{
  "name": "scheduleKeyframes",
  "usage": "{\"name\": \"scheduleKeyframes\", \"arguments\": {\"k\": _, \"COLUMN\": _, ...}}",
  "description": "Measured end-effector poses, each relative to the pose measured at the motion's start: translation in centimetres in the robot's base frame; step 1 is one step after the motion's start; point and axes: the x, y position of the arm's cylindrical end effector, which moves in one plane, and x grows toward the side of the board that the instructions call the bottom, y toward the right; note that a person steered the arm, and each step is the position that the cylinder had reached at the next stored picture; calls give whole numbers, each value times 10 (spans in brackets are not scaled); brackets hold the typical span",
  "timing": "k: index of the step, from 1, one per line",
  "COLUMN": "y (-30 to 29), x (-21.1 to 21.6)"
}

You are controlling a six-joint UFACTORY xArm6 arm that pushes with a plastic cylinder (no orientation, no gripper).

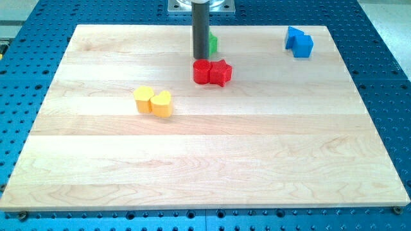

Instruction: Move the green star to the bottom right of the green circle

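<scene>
My tip (pixel 201 58) is the lower end of the dark rod, near the middle of the board's top edge. A green block (pixel 212 43) shows only as a sliver at the rod's right side, and the rod hides most of it. I cannot tell its shape, nor whether a second green block lies behind the rod. The tip stands just above a red circle (pixel 201 72), close to it or touching.
A red star (pixel 221 72) touches the red circle's right side. Two yellow blocks, one (pixel 144 99) and a heart (pixel 162 103), sit together at the centre left. Two blue blocks (pixel 294 37) (pixel 302 45) sit together at the top right. The wooden board (pixel 205 167) lies on a blue perforated table.
</scene>
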Motion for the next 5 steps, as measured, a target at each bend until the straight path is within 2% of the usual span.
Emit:
{"name": "scheduleKeyframes", "arguments": {"k": 3, "y": 72, "x": -5}}
{"name": "scheduleKeyframes", "arguments": {"k": 5, "y": 72, "x": -22}}
